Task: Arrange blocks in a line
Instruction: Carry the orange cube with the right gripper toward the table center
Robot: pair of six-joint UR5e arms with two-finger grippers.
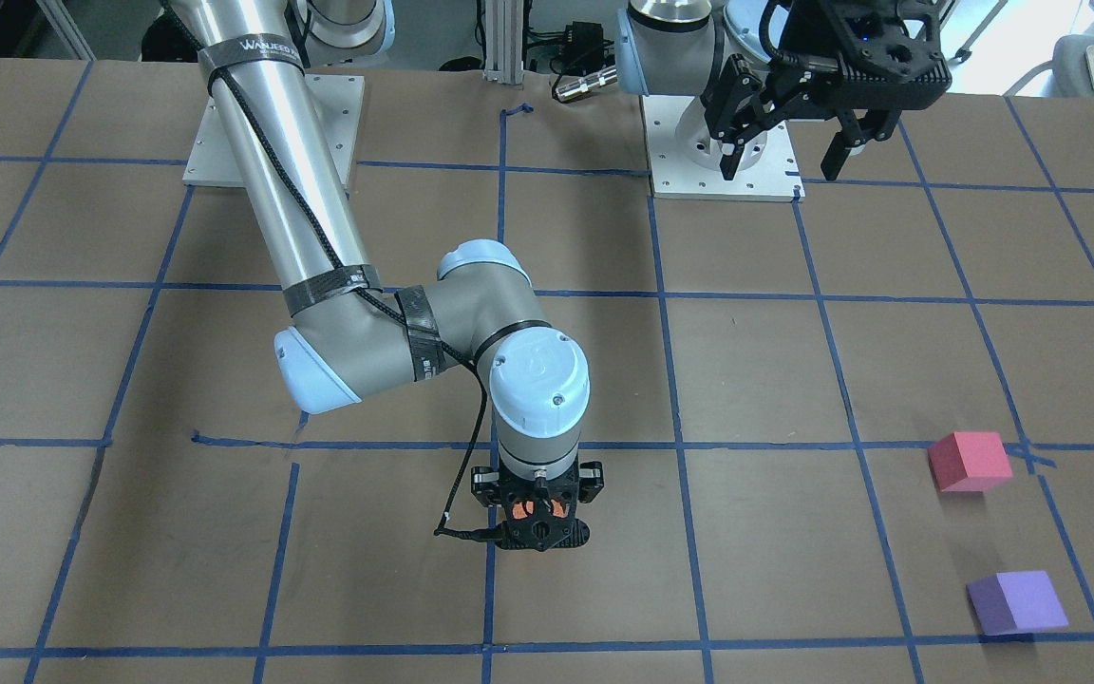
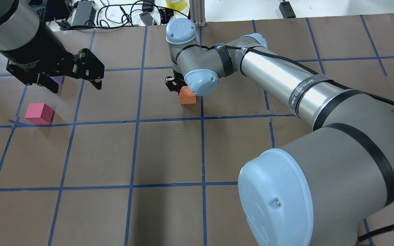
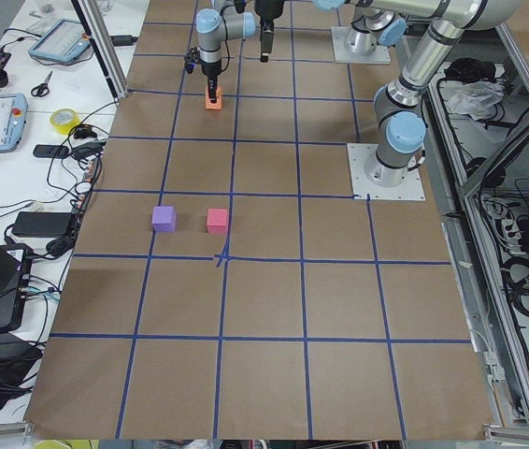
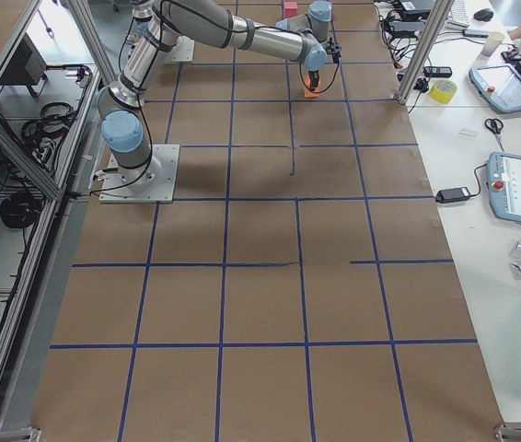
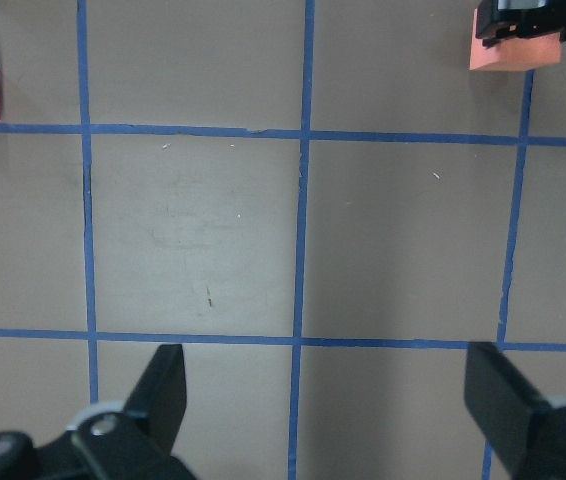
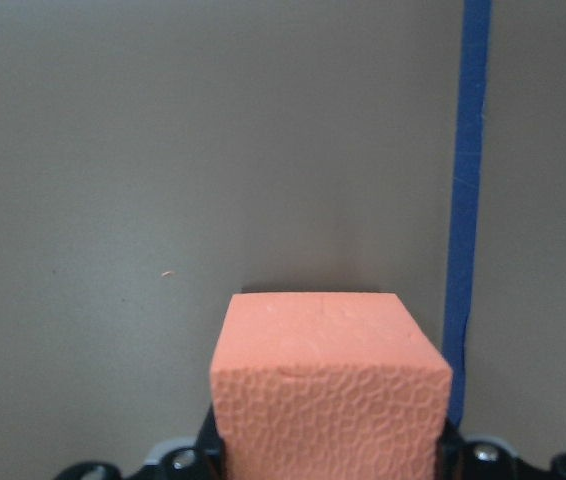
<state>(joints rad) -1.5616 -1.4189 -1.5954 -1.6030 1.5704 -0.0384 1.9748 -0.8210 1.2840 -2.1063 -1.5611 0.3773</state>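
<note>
My right gripper (image 1: 537,527) points down near the table's middle and is shut on the orange block (image 2: 187,96), which fills the bottom of the right wrist view (image 6: 328,385), at or just above the table beside a blue tape line. The pinkish-red block (image 1: 970,461) and the purple block (image 1: 1017,601) sit apart on my left side. My left gripper (image 1: 789,157) hangs open and empty above the table. In the overhead view the left gripper (image 2: 75,80) partly hides the purple block (image 2: 57,80); the pinkish-red block (image 2: 39,113) lies nearer to me.
Brown paper with a blue tape grid (image 1: 670,380) covers the table. Two metal base plates (image 1: 723,161) (image 1: 267,142) stand at the robot's edge. Cables, power bricks and a yellow tape roll (image 2: 175,3) lie beyond the far edge.
</note>
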